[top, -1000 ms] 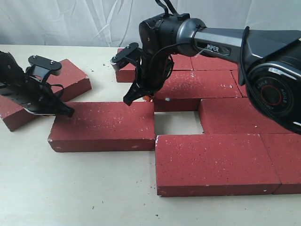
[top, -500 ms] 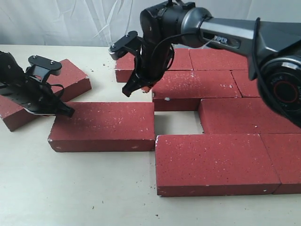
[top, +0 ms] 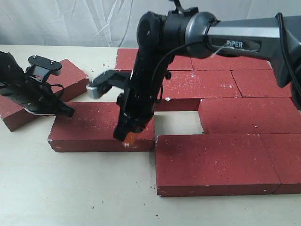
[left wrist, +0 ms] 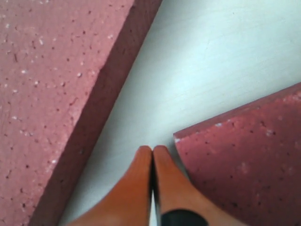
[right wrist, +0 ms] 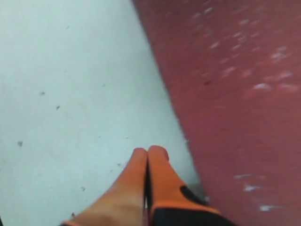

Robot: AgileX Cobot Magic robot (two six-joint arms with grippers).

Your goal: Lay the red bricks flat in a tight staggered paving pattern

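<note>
- Red bricks [top: 221, 84] lie flat, mostly packed on the right; one loose brick [top: 89, 125] lies left of the gap [top: 176, 123].
- Right gripper [top: 128, 137], fingers pressed together, stands at the loose brick's near edge; left gripper [top: 68, 112], also closed, at its far corner.
- Better to push low and slowly, I think, keeping the brick square.

Dark-red bricks [top: 84, 127] flecked with white specks sit on a cream table [top: 70, 188].

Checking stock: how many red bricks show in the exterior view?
9 red bricks: one angled far left, one front-left, two in front, one middle-right, two behind it, two at the back. The right arm may hide more.
</note>
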